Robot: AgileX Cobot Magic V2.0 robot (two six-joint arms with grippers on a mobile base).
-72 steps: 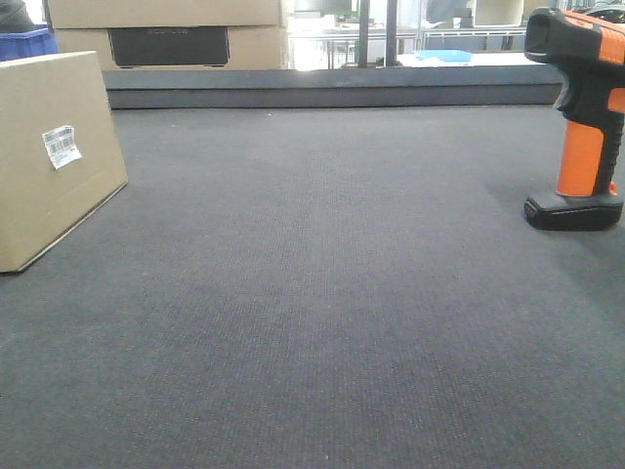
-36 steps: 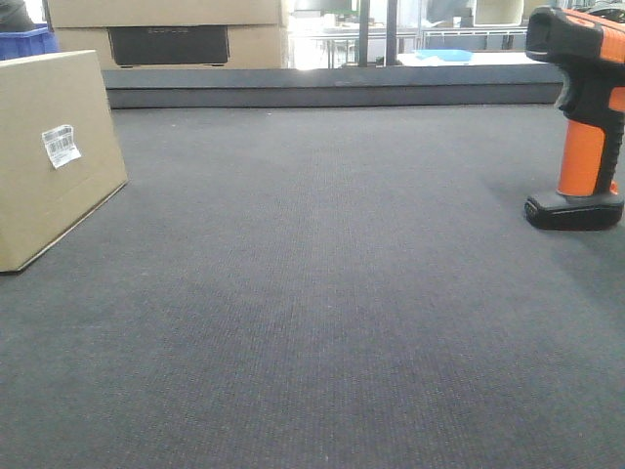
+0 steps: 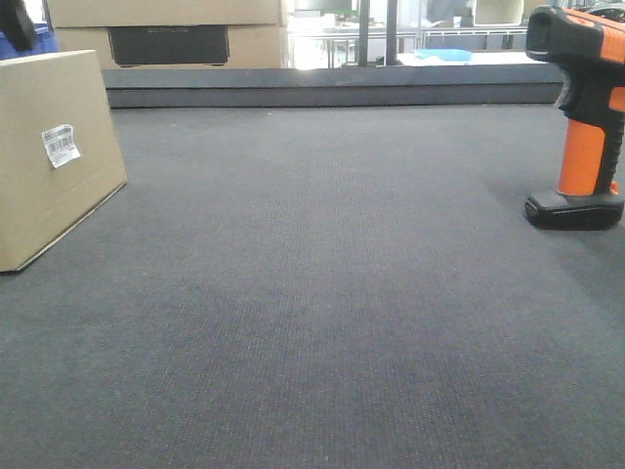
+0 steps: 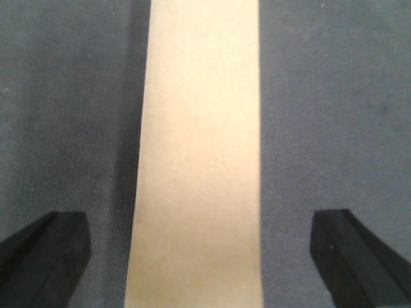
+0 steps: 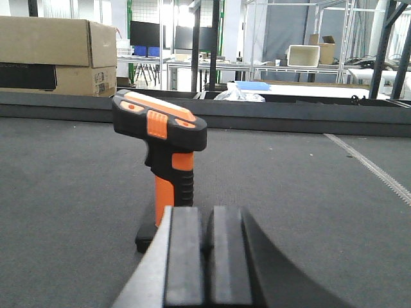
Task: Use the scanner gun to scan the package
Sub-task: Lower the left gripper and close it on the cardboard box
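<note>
At the bottom centre of the right wrist view, the right gripper (image 5: 207, 256) is showing its pads pressed together on nothing. Just beyond it, left of centre, the scanner gun (image 5: 164, 160) is standing on its base with its orange handle running vertically. This arm looks the nearer one, and it would need to open before taking that handle.

In the left wrist view, the left gripper (image 4: 204, 253) is hanging spread wide, its fingertips (image 4: 45, 250) sitting in the lower corners. The package (image 4: 199, 128) is running up the frame between them, untouched.

In the front view, the barcode label (image 3: 62, 146) at the left edge is facing the camera, well apart from the scanner at the right edge.
</note>
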